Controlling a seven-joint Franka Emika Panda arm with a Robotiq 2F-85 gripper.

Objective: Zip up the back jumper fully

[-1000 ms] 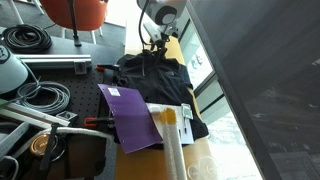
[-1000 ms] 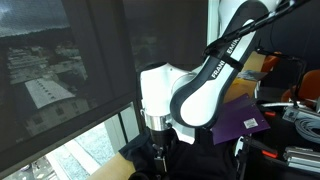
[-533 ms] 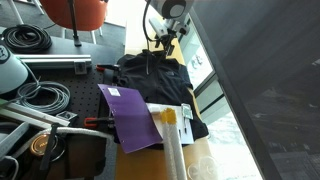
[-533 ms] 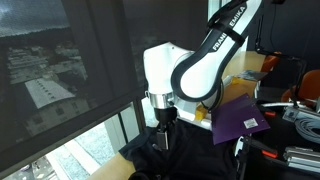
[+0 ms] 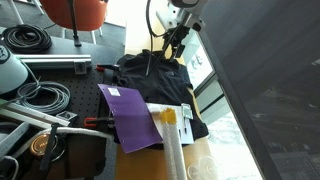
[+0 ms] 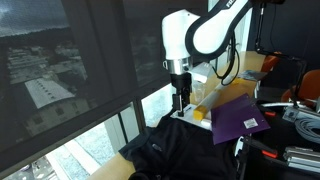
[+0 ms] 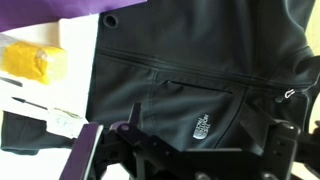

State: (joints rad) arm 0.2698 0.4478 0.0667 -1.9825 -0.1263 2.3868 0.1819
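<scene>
The black jumper (image 5: 155, 75) lies spread on the table, and it also shows in the other exterior view (image 6: 185, 150). In the wrist view it fills most of the frame (image 7: 170, 80), with a small white logo (image 7: 200, 127) and a zip pull (image 7: 289, 94) near its right edge. My gripper (image 5: 178, 42) hangs above the jumper's far end and is clear of the fabric (image 6: 181, 103). In the wrist view its two fingers stand wide apart (image 7: 207, 140) with nothing between them.
A flat purple folder (image 5: 130, 115) lies partly on the jumper's near side (image 6: 240, 118) (image 7: 60, 8). A yellow object (image 5: 165, 117) (image 7: 35, 60) and a white tube (image 5: 172, 148) lie beside it. Cables and metal rails (image 5: 40, 95) crowd one side. A window wall (image 6: 70, 80) is close by.
My gripper has risen off the jumper and moved up and sideways along it. The jumper and the folder have not visibly shifted.
</scene>
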